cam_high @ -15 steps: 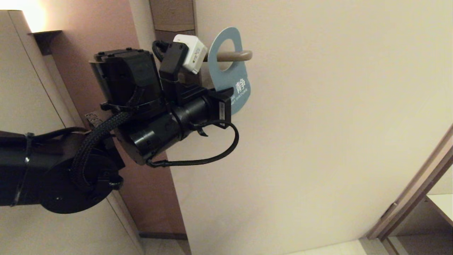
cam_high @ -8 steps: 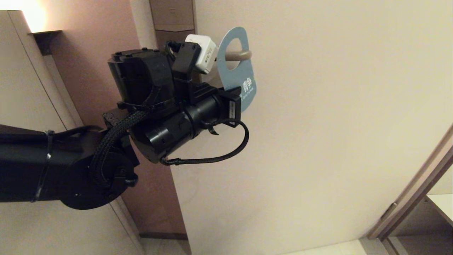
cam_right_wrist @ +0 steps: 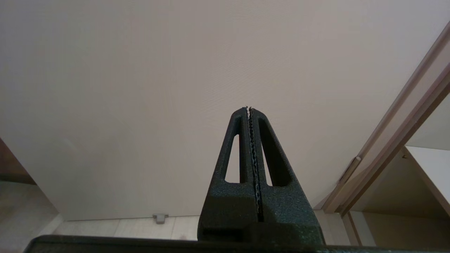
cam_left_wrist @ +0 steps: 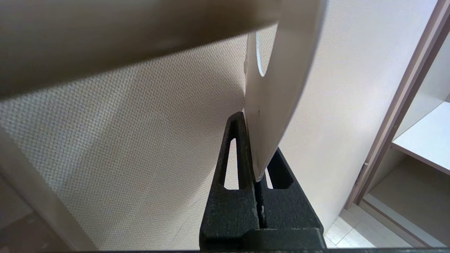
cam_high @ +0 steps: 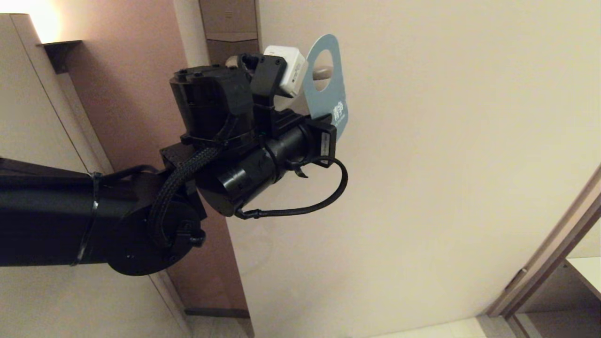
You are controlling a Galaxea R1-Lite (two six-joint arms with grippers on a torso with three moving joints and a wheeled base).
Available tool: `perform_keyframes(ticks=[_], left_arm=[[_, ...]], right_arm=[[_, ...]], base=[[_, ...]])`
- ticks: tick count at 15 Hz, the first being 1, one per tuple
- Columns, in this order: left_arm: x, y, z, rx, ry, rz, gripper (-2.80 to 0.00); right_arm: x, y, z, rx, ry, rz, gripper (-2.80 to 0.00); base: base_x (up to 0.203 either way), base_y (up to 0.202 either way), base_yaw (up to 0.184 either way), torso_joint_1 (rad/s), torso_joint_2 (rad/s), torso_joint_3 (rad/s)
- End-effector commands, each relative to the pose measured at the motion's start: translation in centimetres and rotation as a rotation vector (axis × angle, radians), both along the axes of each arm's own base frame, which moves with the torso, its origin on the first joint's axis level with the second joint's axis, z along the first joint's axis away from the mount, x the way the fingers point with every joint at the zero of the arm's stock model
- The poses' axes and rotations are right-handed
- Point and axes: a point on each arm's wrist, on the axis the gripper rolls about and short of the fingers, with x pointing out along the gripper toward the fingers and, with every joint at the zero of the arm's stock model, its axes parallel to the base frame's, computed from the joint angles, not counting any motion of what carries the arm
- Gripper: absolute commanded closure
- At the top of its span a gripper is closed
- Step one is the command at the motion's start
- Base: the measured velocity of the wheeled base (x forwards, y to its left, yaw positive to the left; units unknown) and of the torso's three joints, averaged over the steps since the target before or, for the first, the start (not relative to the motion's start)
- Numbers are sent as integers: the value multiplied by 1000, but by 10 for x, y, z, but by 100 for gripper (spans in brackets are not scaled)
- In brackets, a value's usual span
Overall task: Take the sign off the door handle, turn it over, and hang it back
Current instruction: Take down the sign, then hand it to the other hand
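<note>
The sign (cam_high: 335, 101) shows its blue side in the head view, its oval hole around the rounded end of the beige door handle (cam_high: 325, 72). My left gripper (cam_high: 328, 136) is shut on the sign's lower end. In the left wrist view the sign's white side (cam_left_wrist: 277, 88) rises edge-on from the shut left gripper (cam_left_wrist: 255, 147), and the handle (cam_left_wrist: 123, 38) crosses close overhead, blurred. My right gripper (cam_right_wrist: 249, 109) is shut and empty, facing the pale door; it is out of the head view.
The pale door (cam_high: 446, 164) fills the right of the head view. The brown lock plate (cam_high: 230, 28) and door edge sit behind my left arm (cam_high: 94, 225). A wooden frame and shelf (cam_high: 554, 263) stand at the lower right.
My left gripper has carried the sign rightward along the handle toward its rounded end. Less of the handle shows through and beyond the hole. The sign now appears more edge-on.
</note>
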Motion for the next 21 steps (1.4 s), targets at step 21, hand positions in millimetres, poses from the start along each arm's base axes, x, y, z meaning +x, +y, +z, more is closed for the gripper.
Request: perform_keyframes(ticks=[21], left_arm=[[-36, -19, 10, 6, -47, -523, 0]], right_arm=[[0, 0, 0, -2, 2, 1, 0]], base=[[0, 0, 0, 0, 0, 0]])
